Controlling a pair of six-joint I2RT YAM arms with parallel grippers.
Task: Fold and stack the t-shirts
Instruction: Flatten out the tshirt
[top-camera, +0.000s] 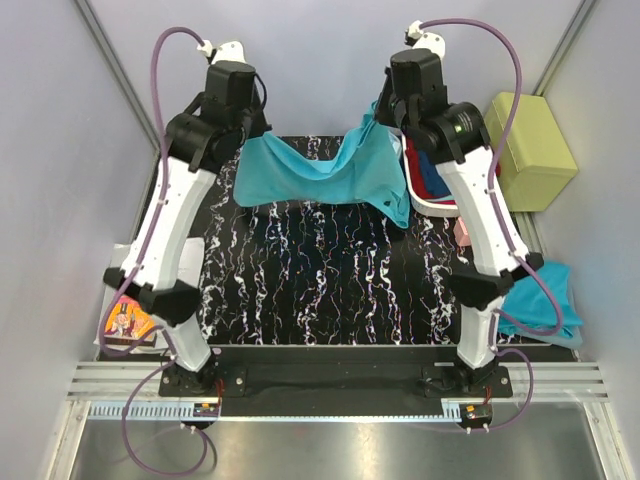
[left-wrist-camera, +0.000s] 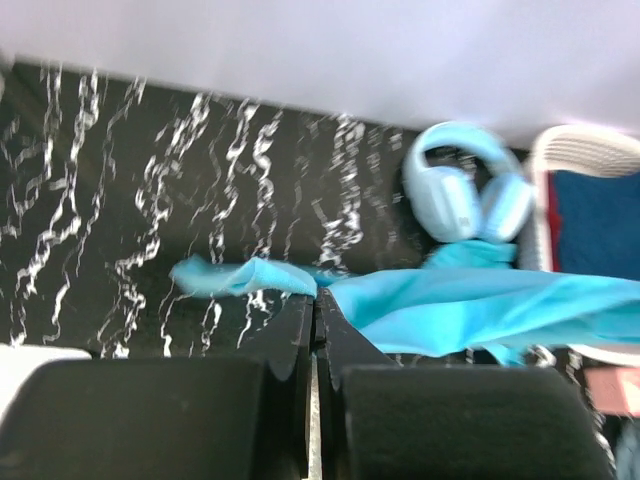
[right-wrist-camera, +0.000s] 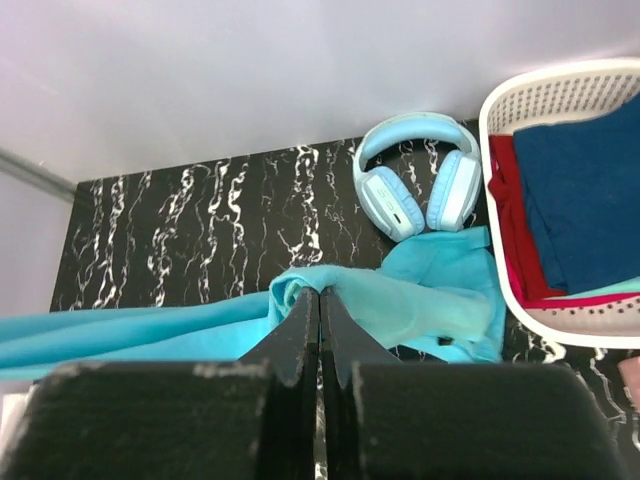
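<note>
Lower left of the top view, a printed book lies at the edge of the table; a picture shows on it, but any writing is too small to read. Left gripper: jaws pinched together on one edge of the teal t-shirt, with a short tail of fabric poking out left of the fingers. The shirt hangs stretched between both arms over the far part of the table, sagging in the middle and hanging lower at the right. Right gripper: jaws likewise closed on a bunched fold of the same shirt. Judgement: light, soft, limp cloth with no stiffness, likely to slip or bunch; best held at corners or shoulder seams and kept taut between two grips. Beyond it lie headphones, no logo legible. Far right, a white basket holds a navy shirt and a red shirt. A green box sits beside the basket and another teal cloth lies lower right. No labels readable anywhere.
</note>
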